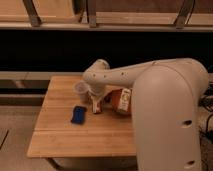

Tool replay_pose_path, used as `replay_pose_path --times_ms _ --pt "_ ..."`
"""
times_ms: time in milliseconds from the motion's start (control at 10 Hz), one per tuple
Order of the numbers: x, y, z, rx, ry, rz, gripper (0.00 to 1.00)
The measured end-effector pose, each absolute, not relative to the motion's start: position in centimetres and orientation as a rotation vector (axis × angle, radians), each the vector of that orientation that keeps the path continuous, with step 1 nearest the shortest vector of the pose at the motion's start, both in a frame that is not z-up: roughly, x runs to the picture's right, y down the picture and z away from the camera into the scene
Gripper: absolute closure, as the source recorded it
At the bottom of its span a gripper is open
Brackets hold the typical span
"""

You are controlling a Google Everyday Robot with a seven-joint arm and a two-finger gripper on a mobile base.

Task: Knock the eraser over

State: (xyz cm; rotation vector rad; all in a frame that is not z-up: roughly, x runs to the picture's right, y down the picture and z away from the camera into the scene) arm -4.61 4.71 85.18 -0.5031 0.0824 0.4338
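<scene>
Pincer point(97, 104) sits low at worktop centre, right by eraser point(96, 106), w/ clear cup point(81, 90) just left & orange thing point(120, 101) right. Can't tell pincer's opening or hold. Best: short sideways nudge at eraser's top, avoiding cup. Wooden worktop point(75, 135), blue pad point(78, 115) near; dim room, dark shelf behind.

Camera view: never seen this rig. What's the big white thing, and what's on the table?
The big white shape is the robot's own arm, bending from the right toward a wooden table. There is one view, looking down over the arm; its mounting is not known. The gripper hangs at the arm's end, right at the eraser, a small, mostly whitish block. A clear cup stands just left of it, a flat blue pad lies nearer the front, and an orange item with a white label sits to the right. No grasp is visible.
</scene>
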Motion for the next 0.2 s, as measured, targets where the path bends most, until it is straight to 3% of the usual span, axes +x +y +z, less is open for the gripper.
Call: replay_pose_path --times_ms 200 --pt "-6.5 1.1 86.6 -0.432 0.011 0.34 1.0"
